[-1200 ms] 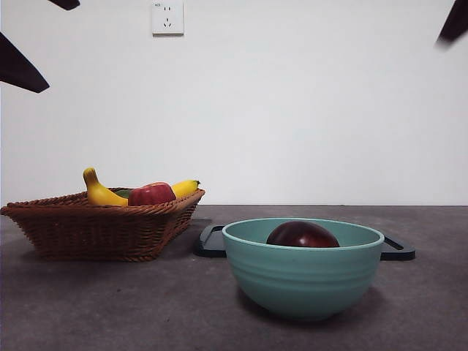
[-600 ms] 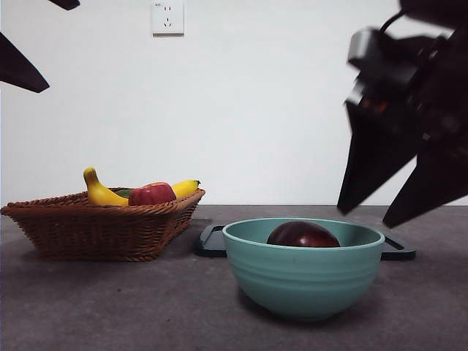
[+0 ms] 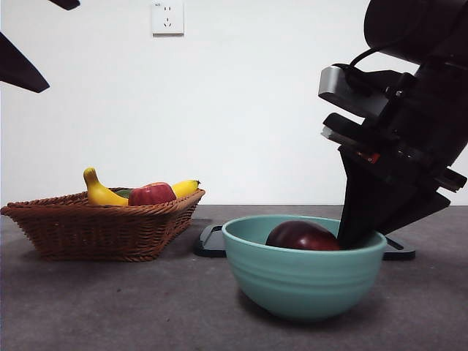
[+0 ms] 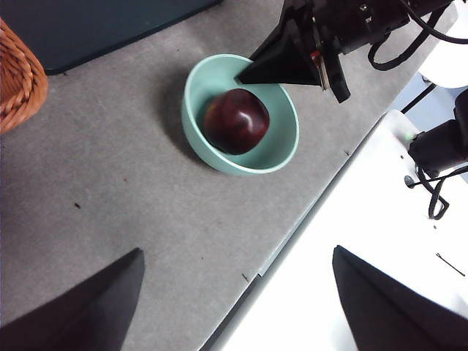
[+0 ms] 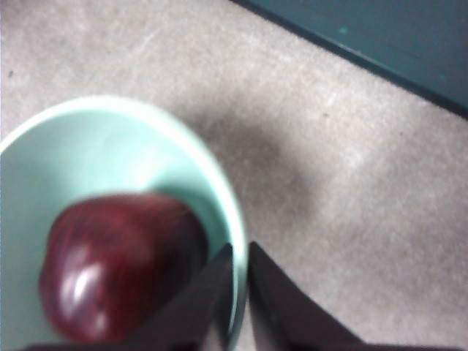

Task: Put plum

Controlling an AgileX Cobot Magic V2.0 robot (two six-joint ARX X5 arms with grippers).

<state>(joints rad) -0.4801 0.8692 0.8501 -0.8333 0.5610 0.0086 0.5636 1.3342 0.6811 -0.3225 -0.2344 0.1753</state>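
**A:** Item one, nearest the front edge of the table?

**B:** Mint-green ribbed bowl point(image 3: 303, 267), standing upright on the grey table point(image 3: 110, 307). Contents: one plum point(image 3: 302, 236), glossy dark maroon, lying inside the bowl with its top showing above the rim.

**A:** Anything at the bowl?

**B:** Right gripper point(image 3: 356, 235), black, reaching down at a slant to the bowl's rim on the side away from the basket. Its two jaws stand almost together, only a thin slit between them, placed at the rim just beside the plum. They grasp the rim. Whether a jaw touches the plum cannot be told; the right wrist view is blurred.

**A:** Next item back?

**B:** Flat dark tray point(image 3: 212, 242) with a raised lip, lying behind the bowl, its ends showing on either side.

**A:** And towards the far left of the table?

**B:** Brown wicker basket point(image 3: 95, 227), well apart from the bowl. Contents: yellow banana point(image 3: 101, 192) and a red apple point(image 3: 151, 194); something green sits between them, too hidden to name.

**A:** Left gripper?

**B:** Left gripper point(image 4: 238, 300), held high over the table, jaws spread wide, empty.

**A:** Furthest entry?

**B:** White wall point(image 3: 278, 110) with a white socket point(image 3: 167, 17).
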